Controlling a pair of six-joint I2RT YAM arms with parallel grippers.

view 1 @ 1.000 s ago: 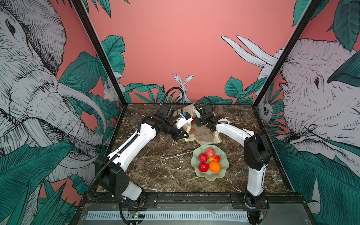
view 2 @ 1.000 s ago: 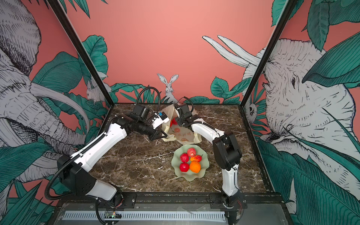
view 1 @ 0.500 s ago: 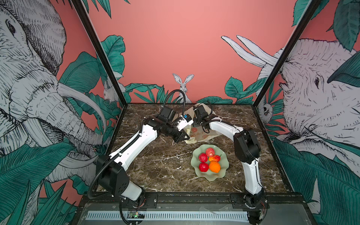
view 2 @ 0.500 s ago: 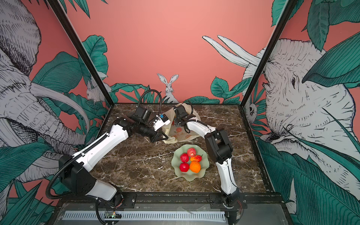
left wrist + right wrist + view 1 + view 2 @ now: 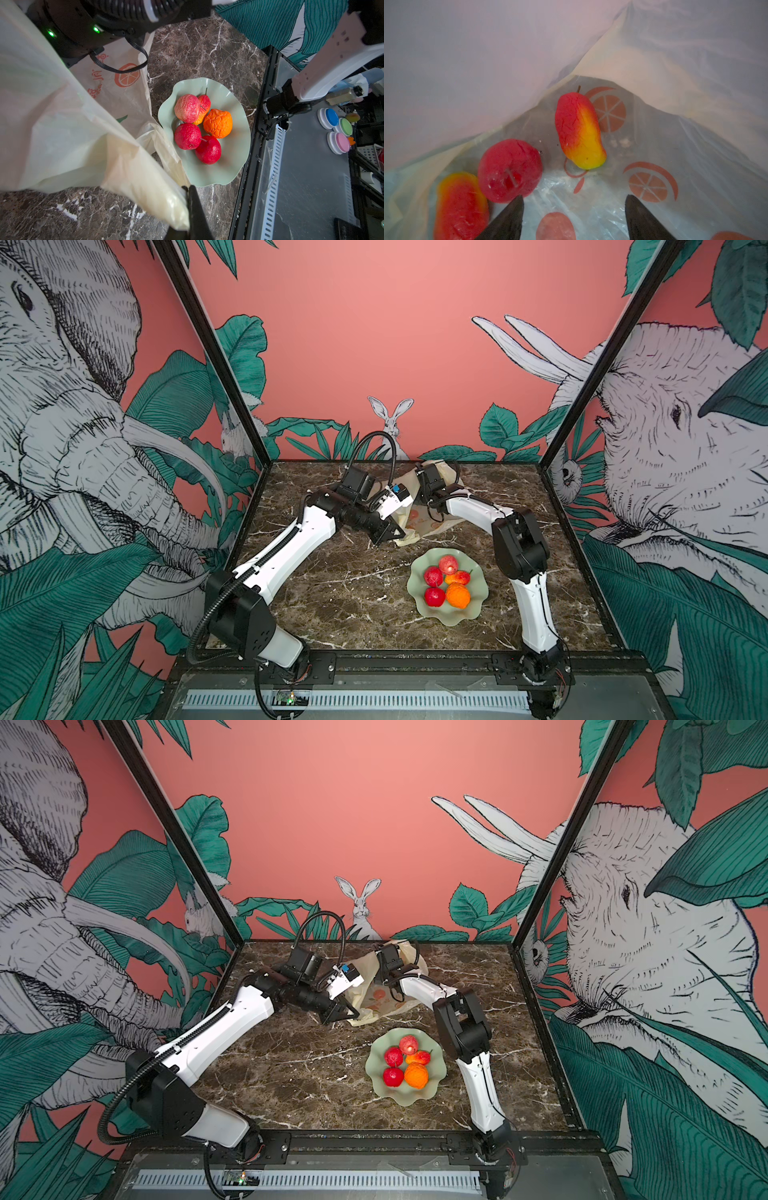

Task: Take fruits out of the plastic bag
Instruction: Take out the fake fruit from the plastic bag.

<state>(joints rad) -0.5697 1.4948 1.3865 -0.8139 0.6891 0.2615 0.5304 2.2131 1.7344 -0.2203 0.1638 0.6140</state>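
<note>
My left gripper (image 5: 387,536) is clamped on an edge of the thin, crinkly cream-yellow plastic bag (image 5: 417,526), just above centre in both top views, behind the pale green wavy-rimmed dish (image 5: 209,174) where five fruits (image 5: 458,595) already sit on the brown marble worktop (image 5: 353,593). My right gripper (image 5: 574,197) is inside the bag, jaws apart and empty. The round red bumpy toy fruit (image 5: 508,170) lies just beside one jaw, so I judge it the one to take: centre on it, close gently, and pinch no film. A long red-yellow fruit (image 5: 579,133) lies deeper in. Another red-yellow one (image 5: 460,207) is blurred and cut off at the frame edge. The top views hide my right jaws under the plastic, and I cannot tell whether the folds cover more.
</note>
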